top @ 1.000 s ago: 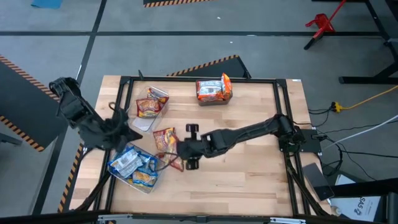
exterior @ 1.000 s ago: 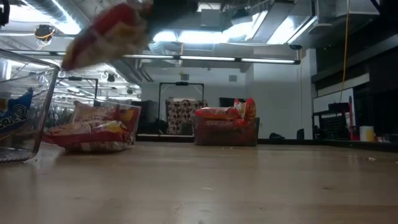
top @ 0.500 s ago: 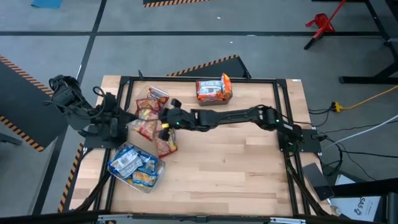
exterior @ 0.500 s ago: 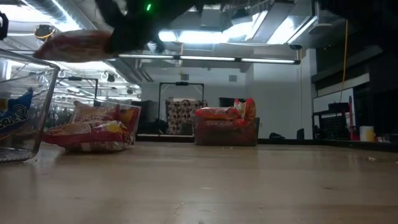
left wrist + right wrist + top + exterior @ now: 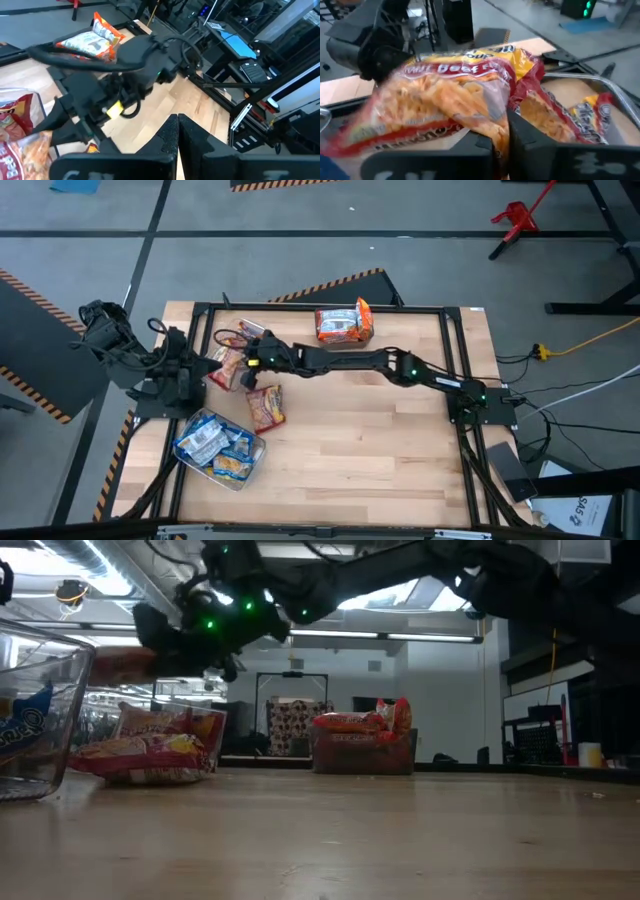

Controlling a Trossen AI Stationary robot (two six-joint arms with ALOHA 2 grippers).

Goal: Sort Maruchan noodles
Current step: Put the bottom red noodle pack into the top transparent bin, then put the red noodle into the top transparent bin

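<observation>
My right arm reaches across the table to its far left. The right gripper point(image 5: 243, 364) point(image 5: 500, 140) is shut on a red-orange beef noodle packet point(image 5: 226, 368) point(image 5: 450, 95) point(image 5: 120, 665), which hangs over a clear bin point(image 5: 262, 332) holding more red-orange packets point(image 5: 590, 115). A similar packet point(image 5: 267, 407) lies flat on the wood just nearer than that bin. My left gripper point(image 5: 188, 376) point(image 5: 177, 132) is shut, holds nothing and waits beside the table's left edge. My right gripper pinches the red-orange packet between its two fingers at one edge point(image 5: 492, 125). The rest of the packet spreads out ahead of the fingers. It is lifted clear and lies roughly level in the air, above the bin's left side.
A clear bin with blue-and-white packets point(image 5: 218, 448) stands at the near left. Another bin with orange packets point(image 5: 343, 325) stands at the far middle. The black frame rails point(image 5: 452, 360) run along the table's edges. Bare wood point(image 5: 380, 450) fills the near right.
My right gripper has carried the red-orange packet from the table's middle toward the far left, and it is now over the bin of red-orange packets. My left gripper has risen a little and moved toward the table's far side. The loose packet on the wood has stayed put.
</observation>
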